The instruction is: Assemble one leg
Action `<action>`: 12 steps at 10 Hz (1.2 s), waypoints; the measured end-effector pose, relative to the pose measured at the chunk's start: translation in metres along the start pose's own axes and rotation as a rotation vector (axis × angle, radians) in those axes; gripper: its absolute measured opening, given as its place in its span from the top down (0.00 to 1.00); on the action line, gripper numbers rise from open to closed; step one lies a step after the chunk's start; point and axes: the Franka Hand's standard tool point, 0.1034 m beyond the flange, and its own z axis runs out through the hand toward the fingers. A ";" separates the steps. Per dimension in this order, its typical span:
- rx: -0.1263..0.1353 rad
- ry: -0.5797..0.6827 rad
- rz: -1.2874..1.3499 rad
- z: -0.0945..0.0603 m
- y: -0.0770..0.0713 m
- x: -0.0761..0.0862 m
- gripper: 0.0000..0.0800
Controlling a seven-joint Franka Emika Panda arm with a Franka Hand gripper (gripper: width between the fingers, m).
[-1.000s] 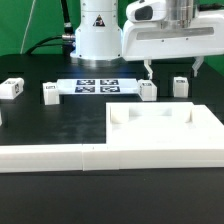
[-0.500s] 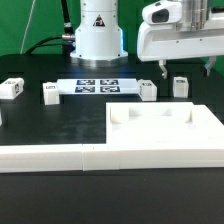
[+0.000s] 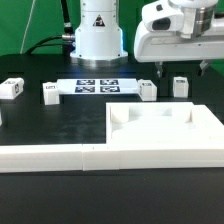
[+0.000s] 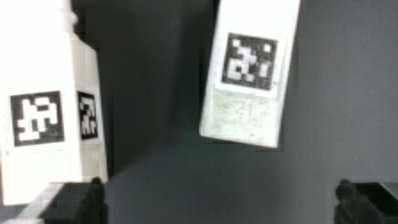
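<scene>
Several legs, small white blocks with black-and-white tags, lie on the black table. One leg (image 3: 180,86) sits just below and between my open fingers. Another leg (image 3: 147,90) lies to its left in the exterior view. Two more legs (image 3: 49,93) (image 3: 11,88) lie far to the exterior view's left. My gripper (image 3: 184,70) hovers above the table, open and empty. In the wrist view a tagged leg (image 4: 249,75) lies ahead of my gripper (image 4: 221,205), and a second leg (image 4: 45,120) lies off to one side. Both dark fingertips (image 4: 71,200) show at the frame edge.
The marker board (image 3: 97,86) lies flat in front of the robot base (image 3: 98,35). A large white tray-like piece (image 3: 165,128) stands near the front at the exterior view's right, with a low white wall (image 3: 50,157) along the front.
My gripper has moved toward the exterior view's right, staying roughly above the leg farthest right. It stayed open. The parts have not moved.
</scene>
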 end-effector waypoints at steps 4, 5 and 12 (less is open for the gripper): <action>-0.018 -0.279 0.007 0.010 -0.006 -0.008 0.19; -0.027 -0.357 0.006 0.015 -0.005 -0.013 0.19; -0.047 -0.385 0.018 0.056 -0.009 -0.023 0.19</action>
